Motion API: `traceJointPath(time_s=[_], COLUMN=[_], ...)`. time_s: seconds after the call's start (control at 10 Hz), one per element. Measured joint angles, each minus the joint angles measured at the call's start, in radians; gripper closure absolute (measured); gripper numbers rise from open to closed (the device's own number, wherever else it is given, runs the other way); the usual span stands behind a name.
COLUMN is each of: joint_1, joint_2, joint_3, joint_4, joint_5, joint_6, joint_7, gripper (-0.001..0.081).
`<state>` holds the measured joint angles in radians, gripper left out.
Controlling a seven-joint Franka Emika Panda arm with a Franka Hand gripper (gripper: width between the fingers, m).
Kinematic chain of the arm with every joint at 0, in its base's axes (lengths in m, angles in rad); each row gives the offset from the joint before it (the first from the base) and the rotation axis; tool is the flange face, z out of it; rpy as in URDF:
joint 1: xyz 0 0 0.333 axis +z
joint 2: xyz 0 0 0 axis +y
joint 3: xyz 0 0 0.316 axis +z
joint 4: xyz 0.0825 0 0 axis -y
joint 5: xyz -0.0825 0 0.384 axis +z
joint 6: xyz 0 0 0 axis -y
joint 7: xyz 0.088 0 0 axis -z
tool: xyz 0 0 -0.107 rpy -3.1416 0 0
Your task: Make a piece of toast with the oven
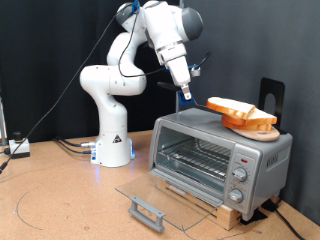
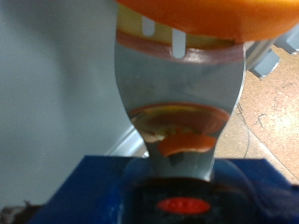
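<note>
One bread slice (image 1: 226,104) rested on the metal blade of a spatula (image 2: 177,93), just over the pile (image 1: 255,122) atop the oven (image 1: 215,150); the gripper (image 1: 186,95) was partly open around its blue handle, apparently to carry the slice level; the glass door (image 1: 170,190) lay open, leaving the rack reachable.

Brown table (image 1: 60,205) carries oven (image 1: 215,155), white robot base (image 1: 112,150), cables (image 1: 72,146).

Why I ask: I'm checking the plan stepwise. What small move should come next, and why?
Probably move the spatula right, over the bread pile. The piece of toast sits on its blade by the claw, above the oven top beside the bread pile, and the glass door lies open.
</note>
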<state>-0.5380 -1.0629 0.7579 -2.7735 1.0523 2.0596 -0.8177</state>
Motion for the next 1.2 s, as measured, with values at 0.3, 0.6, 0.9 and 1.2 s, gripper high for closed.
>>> traceJointPath(time_s=[0.3,0.6,0.9,1.2], joint_1=[-0.027,-0.030,-0.030,-0.012], joint_2=[0.073,0.116,0.129,0.147], joint_3=[0.047,0.061,0.082,0.100], joint_4=[0.031,0.076,0.090,0.069], joint_5=[0.049,0.061,0.072,0.261], joint_6=[0.078,0.103,0.113,0.162], joint_7=[-0.033,-0.044,-0.047,-0.158], gripper=[0.0339,0.0339,0.0339,0.0339])
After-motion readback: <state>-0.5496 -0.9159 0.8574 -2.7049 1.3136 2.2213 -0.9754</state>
